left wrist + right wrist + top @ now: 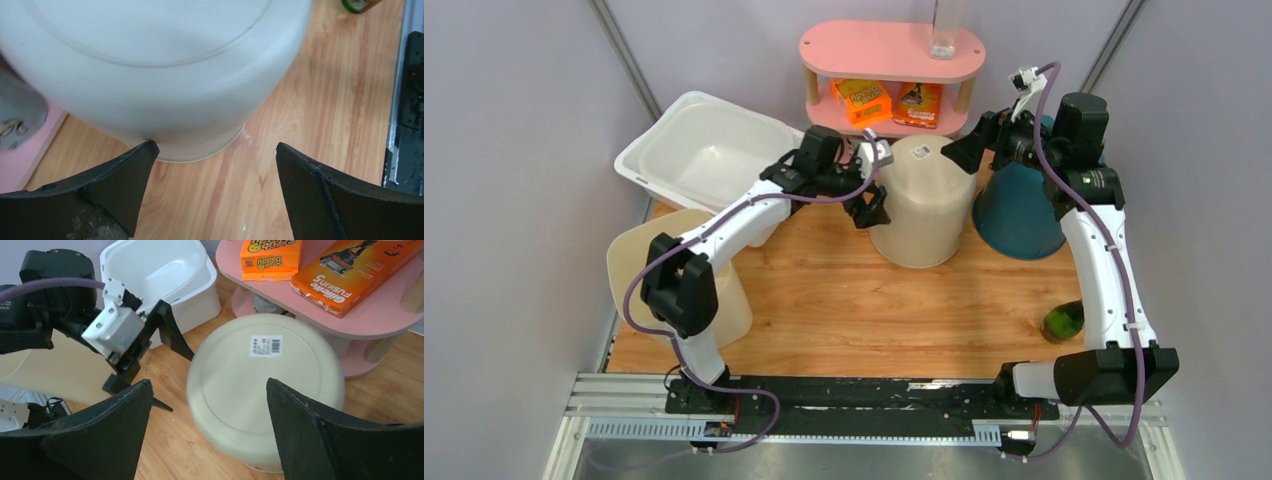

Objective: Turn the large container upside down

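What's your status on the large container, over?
Both open: left gripper beside large container, right gripper above it; nothing held. Container stands mouth down, stickered base up. Teal bucket close on its right.

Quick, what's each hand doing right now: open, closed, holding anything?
Left hand: open, holding nothing, beside the container.
Right hand: open, holding nothing, above the container.

green bottle (361, 5) cropped, glass (945, 35) top cropped
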`<state>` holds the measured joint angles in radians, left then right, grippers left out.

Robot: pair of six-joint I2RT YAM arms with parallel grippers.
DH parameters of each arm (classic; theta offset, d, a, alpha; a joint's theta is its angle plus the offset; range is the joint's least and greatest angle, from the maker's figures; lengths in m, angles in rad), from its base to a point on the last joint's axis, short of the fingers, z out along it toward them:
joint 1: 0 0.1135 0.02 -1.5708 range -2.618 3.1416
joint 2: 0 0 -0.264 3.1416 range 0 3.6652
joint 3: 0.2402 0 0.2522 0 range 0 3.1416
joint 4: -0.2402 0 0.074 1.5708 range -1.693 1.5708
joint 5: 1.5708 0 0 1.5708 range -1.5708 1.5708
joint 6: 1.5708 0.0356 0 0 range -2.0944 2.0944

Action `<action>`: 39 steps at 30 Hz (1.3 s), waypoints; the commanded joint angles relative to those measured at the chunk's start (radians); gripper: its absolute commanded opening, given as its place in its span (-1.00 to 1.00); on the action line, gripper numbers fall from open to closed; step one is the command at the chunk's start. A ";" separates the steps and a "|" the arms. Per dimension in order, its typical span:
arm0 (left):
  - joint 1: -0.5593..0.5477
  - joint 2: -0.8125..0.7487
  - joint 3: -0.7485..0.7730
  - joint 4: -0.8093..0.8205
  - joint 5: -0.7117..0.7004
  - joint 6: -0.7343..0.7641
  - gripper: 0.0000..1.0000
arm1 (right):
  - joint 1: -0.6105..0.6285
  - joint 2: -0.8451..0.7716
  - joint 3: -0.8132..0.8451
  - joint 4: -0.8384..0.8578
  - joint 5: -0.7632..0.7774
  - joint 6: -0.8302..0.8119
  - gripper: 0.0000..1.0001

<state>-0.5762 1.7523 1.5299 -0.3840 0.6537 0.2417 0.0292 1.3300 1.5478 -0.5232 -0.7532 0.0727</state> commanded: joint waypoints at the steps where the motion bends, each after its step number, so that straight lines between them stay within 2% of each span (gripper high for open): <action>1: -0.120 0.071 0.104 0.068 0.006 0.044 1.00 | -0.008 -0.017 0.019 0.012 -0.013 -0.008 0.73; 6: -0.161 0.164 0.233 0.067 -0.138 0.011 1.00 | -0.013 -0.023 0.012 0.012 -0.010 -0.008 0.73; 8: -0.160 0.184 0.305 -0.019 -0.238 0.033 1.00 | -0.018 -0.031 0.012 0.011 -0.015 -0.009 0.74; 11: -0.160 0.189 0.458 -0.320 -0.398 0.046 1.00 | -0.019 -0.047 0.004 0.012 -0.022 -0.024 0.74; 12: -0.160 0.159 0.515 -0.377 -0.432 0.023 1.00 | -0.018 -0.052 -0.001 0.011 -0.021 -0.032 0.75; 16: -0.159 -0.038 0.549 -0.621 -0.556 -0.001 1.00 | -0.018 -0.060 -0.035 0.015 -0.017 -0.047 0.75; 19: -0.158 -0.208 0.449 -0.692 -0.546 0.055 1.00 | -0.019 -0.053 -0.065 0.030 -0.018 -0.039 0.75; 21: -0.159 -0.319 0.384 -0.774 -0.559 0.142 1.00 | -0.019 -0.045 -0.080 0.044 -0.019 -0.025 0.75; 24: -0.159 -0.413 0.349 -1.035 -0.601 0.257 0.99 | -0.018 -0.033 -0.090 0.061 -0.020 -0.008 0.74; 26: -0.159 -0.454 0.296 -1.144 -0.667 0.236 0.95 | -0.018 -0.031 -0.096 0.069 -0.017 -0.002 0.74; 28: -0.157 -0.520 0.188 -1.161 -0.824 0.179 0.96 | -0.018 -0.029 -0.106 0.074 -0.014 -0.001 0.74; 32: -0.124 -0.650 -0.028 -1.164 -0.953 0.168 0.99 | -0.018 -0.028 -0.133 0.083 -0.013 0.002 0.74; 36: -0.033 -0.703 -0.135 -1.164 -0.843 0.145 0.91 | -0.018 -0.020 -0.150 0.094 -0.018 0.014 0.74; 38: -0.018 -0.702 -0.176 -1.162 -0.797 0.161 0.77 | -0.018 -0.014 -0.150 0.100 -0.018 0.016 0.74; 39: -0.013 -0.692 -0.194 -1.161 -0.787 0.178 0.58 | -0.018 -0.011 -0.148 0.101 -0.017 0.019 0.74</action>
<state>-0.6136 1.0863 1.3830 -1.4937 -0.1986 0.4076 0.0162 1.3109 1.3998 -0.4835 -0.7578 0.0711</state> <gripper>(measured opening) 0.907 0.872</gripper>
